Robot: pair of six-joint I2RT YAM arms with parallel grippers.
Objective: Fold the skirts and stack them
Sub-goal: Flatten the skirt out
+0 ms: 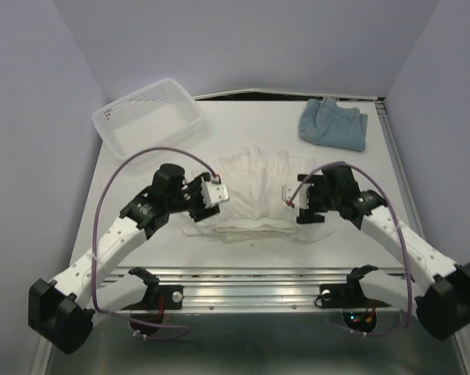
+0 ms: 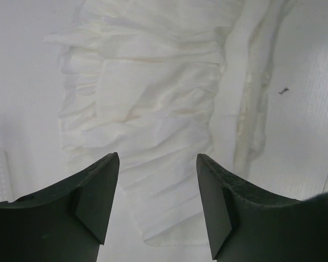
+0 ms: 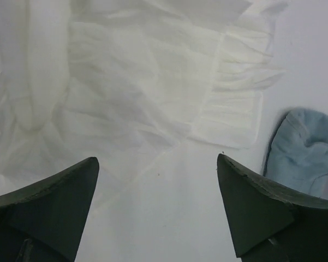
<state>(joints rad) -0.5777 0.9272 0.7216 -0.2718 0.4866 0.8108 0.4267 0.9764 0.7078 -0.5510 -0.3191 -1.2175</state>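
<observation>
Step in hand, as judged: folding of the thin white tiered-ruffle skirt (image 1: 254,187), which lies gathered at the middle of the white worktop (image 1: 360,168), between the two hands. Stacking is not yet done. The white plastic mesh basket (image 1: 121,125) stands at the far left, apart from both garments and plays no part. The left hand (image 2: 157,164) is well open and holds nothing; its wrist view shows only ruffled cloth below the gap between its dark fingers (image 2: 95,191). The left arm reaches from its near-left base inward and away, bent at the elbow, its hand over the left edge of the white skirt. The skirt's outline is uneven, with a loose strip of hem trailing along its near edge. The next move, in my judgement, calls for a fresh low grip on an edge of this cloth, both hands acting together, as the fabric is thin and will sag or slip from a shallow pinch. The right hand (image 3: 157,164) is wide open and also empty, over the skirt's right edge; its arm mirrors the left, reaching inward from the near right. The plain dusty blue-grey cloth skirt (image 1: 334,123) lies bundled at the far right, well apart from the white one. Whether it is properly folded cannot be told.
</observation>
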